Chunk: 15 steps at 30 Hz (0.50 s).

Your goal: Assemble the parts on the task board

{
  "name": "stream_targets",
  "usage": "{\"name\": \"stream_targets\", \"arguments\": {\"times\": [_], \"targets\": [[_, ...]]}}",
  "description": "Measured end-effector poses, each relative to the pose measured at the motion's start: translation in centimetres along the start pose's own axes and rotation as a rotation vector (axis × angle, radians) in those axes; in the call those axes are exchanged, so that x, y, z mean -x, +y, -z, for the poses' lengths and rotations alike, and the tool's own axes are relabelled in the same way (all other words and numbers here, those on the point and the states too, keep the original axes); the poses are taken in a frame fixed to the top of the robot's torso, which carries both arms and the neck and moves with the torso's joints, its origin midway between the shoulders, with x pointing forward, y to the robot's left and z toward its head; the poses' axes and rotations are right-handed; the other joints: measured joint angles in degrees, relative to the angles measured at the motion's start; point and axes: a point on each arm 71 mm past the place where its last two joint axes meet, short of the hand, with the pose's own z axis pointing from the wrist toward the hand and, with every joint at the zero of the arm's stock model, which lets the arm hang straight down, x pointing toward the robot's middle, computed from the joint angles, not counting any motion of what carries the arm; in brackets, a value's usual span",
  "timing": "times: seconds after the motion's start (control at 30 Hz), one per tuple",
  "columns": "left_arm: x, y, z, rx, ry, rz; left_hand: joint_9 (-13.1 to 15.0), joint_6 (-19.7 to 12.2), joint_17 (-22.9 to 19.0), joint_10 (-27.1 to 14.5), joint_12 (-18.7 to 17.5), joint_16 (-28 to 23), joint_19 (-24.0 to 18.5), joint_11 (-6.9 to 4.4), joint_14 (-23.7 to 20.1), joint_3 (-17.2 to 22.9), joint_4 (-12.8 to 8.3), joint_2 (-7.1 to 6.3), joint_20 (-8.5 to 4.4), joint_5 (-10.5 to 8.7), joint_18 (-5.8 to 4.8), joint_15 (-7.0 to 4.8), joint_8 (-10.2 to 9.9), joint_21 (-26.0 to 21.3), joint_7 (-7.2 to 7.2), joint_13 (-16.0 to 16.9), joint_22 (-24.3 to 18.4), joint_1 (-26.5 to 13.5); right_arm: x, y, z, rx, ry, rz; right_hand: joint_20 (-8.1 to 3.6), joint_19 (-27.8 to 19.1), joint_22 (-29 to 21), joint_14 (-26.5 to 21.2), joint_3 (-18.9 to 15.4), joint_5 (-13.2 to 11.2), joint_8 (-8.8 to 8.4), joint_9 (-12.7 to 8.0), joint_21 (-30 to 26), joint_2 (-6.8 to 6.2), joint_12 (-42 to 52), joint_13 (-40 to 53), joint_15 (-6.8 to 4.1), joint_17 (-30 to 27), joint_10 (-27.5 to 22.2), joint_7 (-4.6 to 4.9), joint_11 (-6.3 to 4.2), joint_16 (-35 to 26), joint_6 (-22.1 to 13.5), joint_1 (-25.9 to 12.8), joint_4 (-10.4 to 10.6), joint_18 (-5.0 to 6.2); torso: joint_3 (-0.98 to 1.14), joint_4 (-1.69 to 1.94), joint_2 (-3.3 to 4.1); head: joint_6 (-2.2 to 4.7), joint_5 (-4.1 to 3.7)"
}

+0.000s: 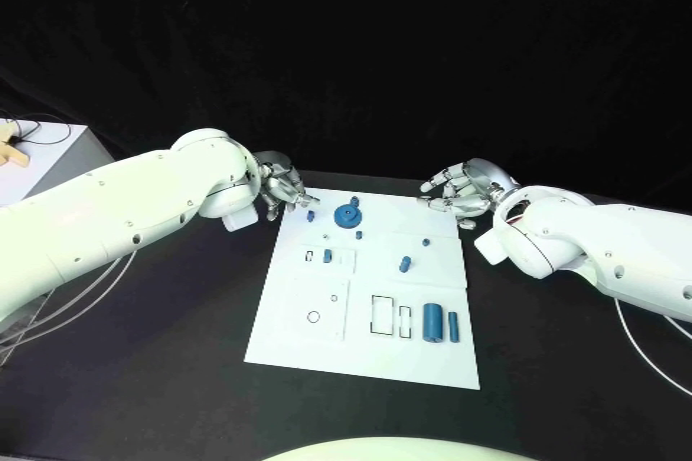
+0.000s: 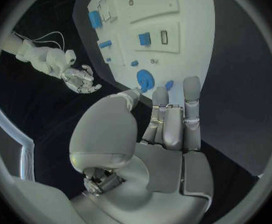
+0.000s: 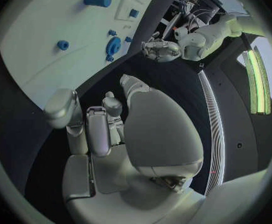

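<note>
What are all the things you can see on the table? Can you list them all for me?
task board: one, white, flat in the middle of the table.
round part: one, blue, at the board's far end, between the two hands.
lying cylinders: two, blue, side by side near the board's right edge, nearer the robot.
small parts: several, blue, scattered over the board's far half.
table: one, black, under everything.
left hand: one, silver, by the board's far left corner, holding nothing.
right hand: one, silver, by the board's far right corner, holding nothing.
</note>
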Motion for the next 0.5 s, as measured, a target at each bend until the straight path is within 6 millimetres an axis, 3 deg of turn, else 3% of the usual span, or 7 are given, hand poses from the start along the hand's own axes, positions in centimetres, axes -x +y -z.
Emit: {"name": "stream_targets", "arguments": {"times": [0.17, 0.5], "targets": [[1.3, -0.4, -1.0, 0.021, -0.032, -0.007, -0.78, 0.20, 0.16, 0.19, 0.30, 0.21, 0.10, 0.19, 0.09, 0.61, -0.01, -2.04, -0.10, 0.00, 0.00, 0.09, 0.34, 0.30, 0.20, -0.26, 0.45, -2.04, -0.1, 0.1, 0.0, 0.001, 0.001, -0.001, 0.00, 0.00, 0.00, 0.00, 0.14, 0.00, 0.00, 0.00, 0.00, 0.00, 0.00, -0.11, 0.00, 0.00, 0.00, 0.00, 0.00, 0.00, 0.00, 0.00, -0.14, 0.00, 0.04, 0.00, 0.19, 0.29, 0.21], [1.6, -0.1, -2.5, 0.070, -0.039, -0.061, -1.11, 0.21, -0.10, 0.06, 0.54, 0.21, 0.30, 0.32, 0.10, 0.57, -0.01, -2.84, 0.10, -0.21, -0.01, 0.09, 0.58, 0.30, 0.20, -0.44, 0.57, -2.88, -0.2, 0.2, -0.1, 0.004, 0.003, -0.002, 0.00, 0.00, -0.02, 0.00, 0.14, 0.00, 0.00, 0.00, 0.00, 0.00, 0.00, -0.17, 0.00, 0.00, -0.20, 0.00, 0.20, 0.00, 0.00, 0.00, -0.14, 0.00, 0.19, -0.11, 0.88, 0.72, 0.54]]}}
